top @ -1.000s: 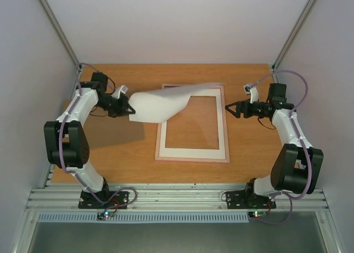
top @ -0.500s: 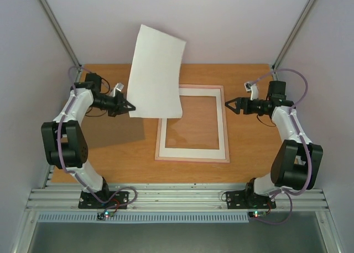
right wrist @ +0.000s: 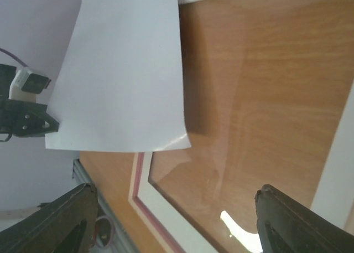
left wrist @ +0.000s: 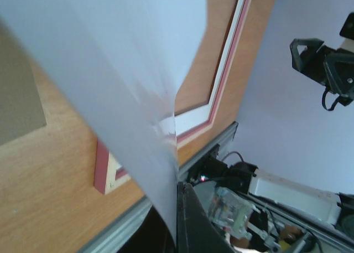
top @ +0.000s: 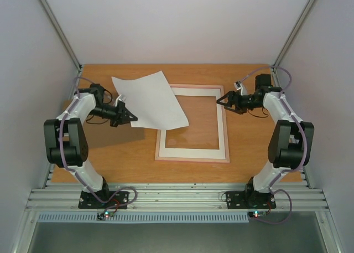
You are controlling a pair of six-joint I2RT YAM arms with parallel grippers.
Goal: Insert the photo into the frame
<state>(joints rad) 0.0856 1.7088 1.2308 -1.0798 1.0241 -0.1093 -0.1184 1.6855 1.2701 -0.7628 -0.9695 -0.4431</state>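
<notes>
On the wooden table (top: 110, 164) the frame (top: 192, 160) lies flat, its pink rim around a white mat (top: 192, 152). Left of the frame lies a darker brown patch (top: 113, 135); board or shadow, I cannot tell. The photo (top: 149, 101) slants over the frame's far-left corner, hiding it, with only its plain white back showing and the printed side unseen. Whether its near corner rests on the frame or hangs just above is unclear. The left gripper (top: 131, 119), left of the frame, pinches the photo's near-left corner; in its wrist view dark fingers show on both sides of the sheet. The right gripper (top: 220, 102) sits at the frame's far-right corner with jaws spread and nothing between them, its fingers (right wrist: 61, 220) cut off by the picture's bottom edge.
</notes>
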